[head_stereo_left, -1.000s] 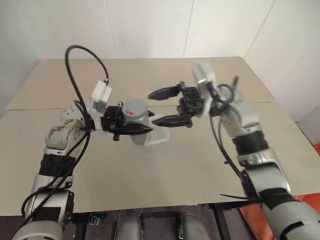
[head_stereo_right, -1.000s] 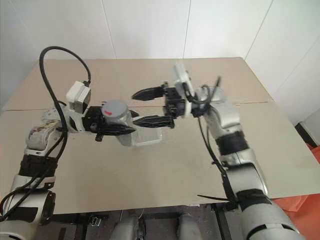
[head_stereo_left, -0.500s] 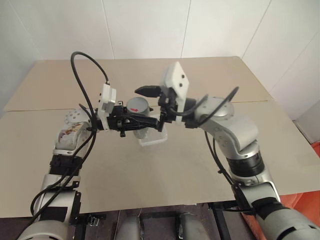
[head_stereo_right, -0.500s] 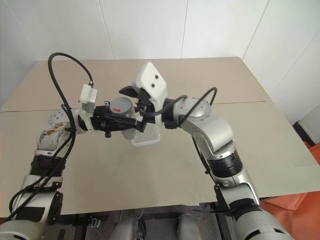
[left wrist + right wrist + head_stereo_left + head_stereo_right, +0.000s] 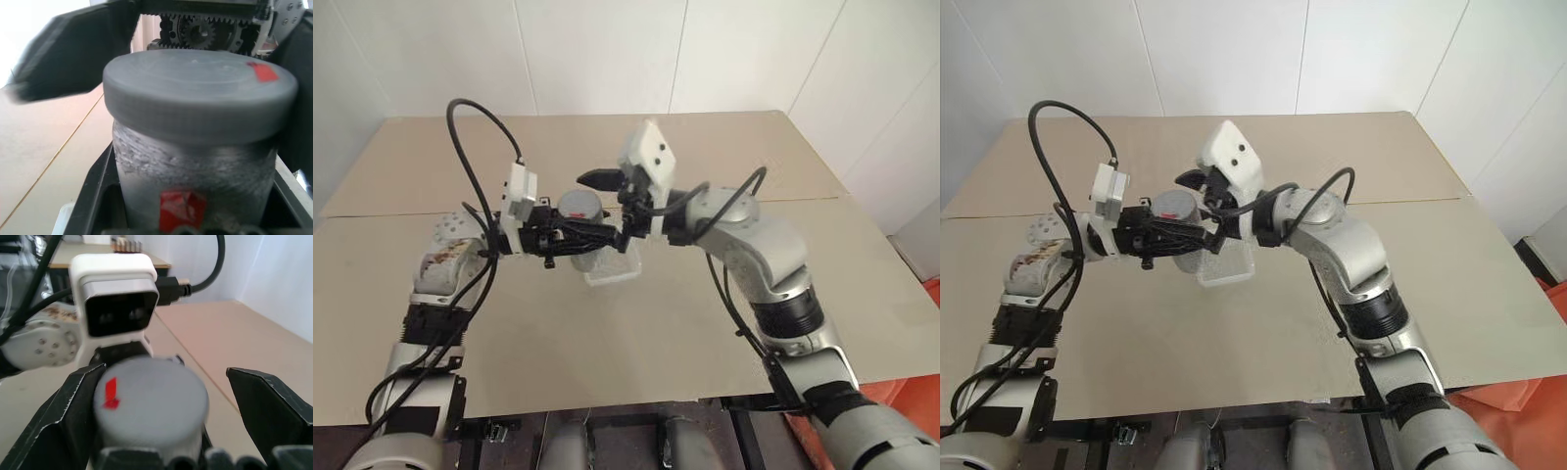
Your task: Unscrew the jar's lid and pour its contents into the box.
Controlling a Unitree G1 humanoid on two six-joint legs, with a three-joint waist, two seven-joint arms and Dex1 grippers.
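Jar (image 5: pixel 195 176) | clamped upright in left gripper (image 5: pixel 570 238) above box (image 5: pixel 612 269) | looks light, rigid, wall probably slick | lid (image 5: pixel 149 399) still on; take its ribbed rim | right gripper (image 5: pixel 161 421) straddles lid, jaws wide.

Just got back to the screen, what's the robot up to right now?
The left gripper is shut on the jar, holding it upright in the air above the box on the table. The lid is on the jar. The right gripper has its fingers open on either side of the lid, not closed on it yet.
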